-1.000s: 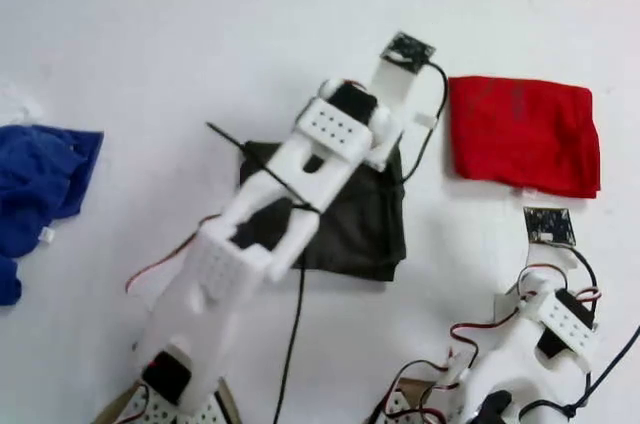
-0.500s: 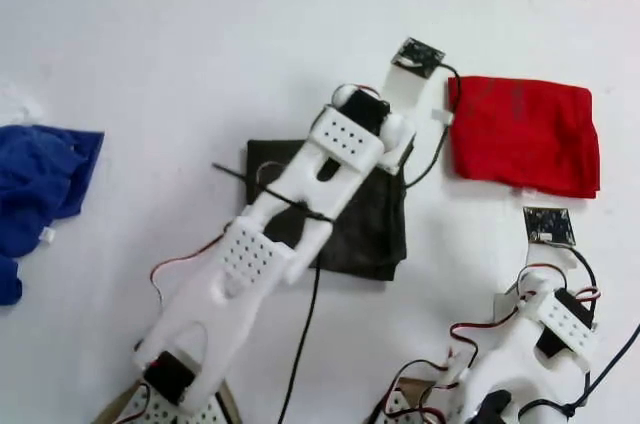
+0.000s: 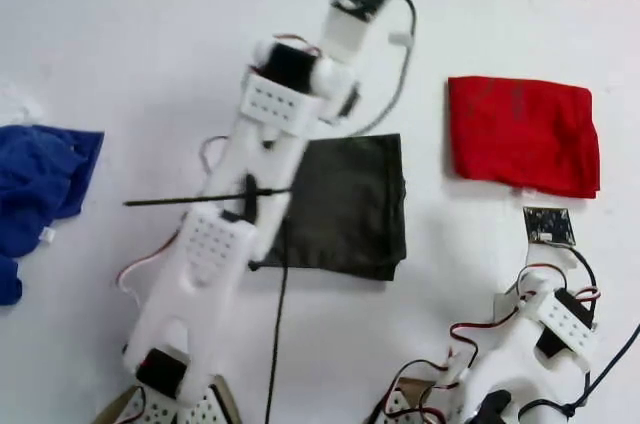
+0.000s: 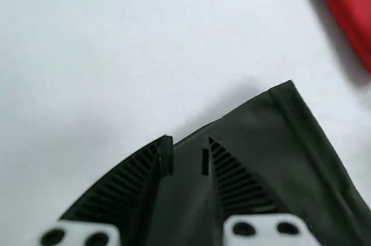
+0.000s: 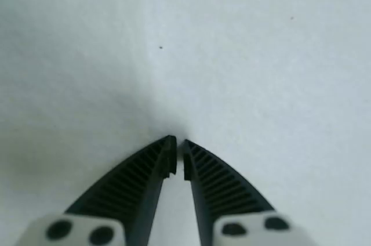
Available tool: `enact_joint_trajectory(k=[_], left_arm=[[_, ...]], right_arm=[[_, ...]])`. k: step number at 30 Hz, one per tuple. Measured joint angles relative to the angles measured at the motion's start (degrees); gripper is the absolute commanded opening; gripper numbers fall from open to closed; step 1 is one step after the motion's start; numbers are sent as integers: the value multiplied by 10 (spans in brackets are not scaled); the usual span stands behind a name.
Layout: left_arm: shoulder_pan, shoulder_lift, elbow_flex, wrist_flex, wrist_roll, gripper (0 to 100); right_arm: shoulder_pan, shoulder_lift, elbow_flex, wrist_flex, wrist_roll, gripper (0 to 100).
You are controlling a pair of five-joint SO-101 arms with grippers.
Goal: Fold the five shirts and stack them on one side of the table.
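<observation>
While my left claw (image 4: 186,154) hangs released, gripping nothing, with the folded dark shirt (image 4: 278,153) just under its tips, perhaps touching, and the red shirt (image 4: 348,8) well beyond, I risk snagging the dark edge and spoiling the fold if I dip.

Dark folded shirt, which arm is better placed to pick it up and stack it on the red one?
Left, probably. The left gripper hangs open right over the dark shirt at its edge, while the right gripper sits shut over bare table, with its arm folded back near its base.
</observation>
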Motion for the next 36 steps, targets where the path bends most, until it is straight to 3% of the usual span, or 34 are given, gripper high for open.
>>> enact_joint_trajectory(k=[9, 17, 21, 26, 32, 36], left_arm=[[-52, -353, 462, -6, -4, 114], [-127, -636, 928, -171, -36, 116], [-120, -727, 1118, -266, -39, 116], [-71, -760, 1259, -378, -42, 113], [-54, -763, 1319, -395, -42, 113], [-33, -763, 1333, -399, -81, 114]], right_arm=[[0, 0, 0, 0, 0, 23], [0, 0, 0, 0, 0, 26], [0, 0, 0, 0, 0, 26], [0, 0, 0, 0, 0, 26], [0, 0, 0, 0, 0, 25], [0, 0, 0, 0, 0, 25]])
